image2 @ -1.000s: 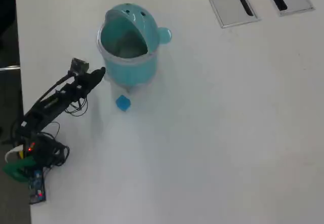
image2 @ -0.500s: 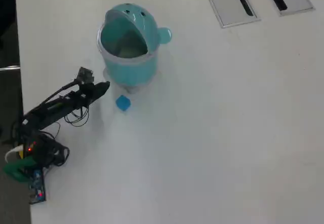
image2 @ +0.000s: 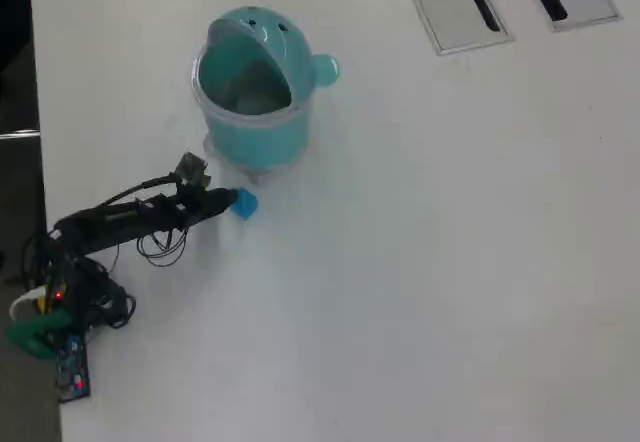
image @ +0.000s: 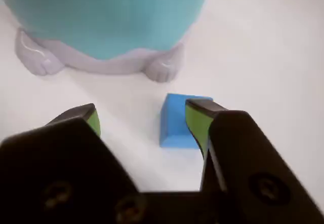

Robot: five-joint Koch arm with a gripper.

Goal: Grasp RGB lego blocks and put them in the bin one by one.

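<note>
The desk (image2: pixel 450 262) is a plain white surface that fills nearly the whole overhead view, with a dark strip of floor along its left edge. Two flat grey slotted panels (image2: pixel 455 4) are set into it at the far edge, toward the right corner. The arm's base (image2: pixel 60 307), with a green clamp, loose wires and a small red light, sits at the left edge near the front corner, and the arm reaches from there toward the middle of the desk. The teal bin (image2: pixel 252 87) stands in the far left part of the desk, well apart from the grey panels; its domed lid is swung back so the mouth is open, and the round knob sticks out on its right side. The inside looks pale and shadowed, and whether anything lies in it cannot be told. In the wrist view the bin's teal wall (image: pixel 106 16) fills the top of the picture above its pale grey feet. The blue block (image2: pixel 244 203) lies on the desk just in front of the bin, apart from its feet. The claw (image: pixel 142 117) is about half open and low over the desk, with green pads on its black jaws; the blue block sits just beside the right-hand pad (image: pixel 195 125), between the two tips, and the claw pinches nothing.
</note>
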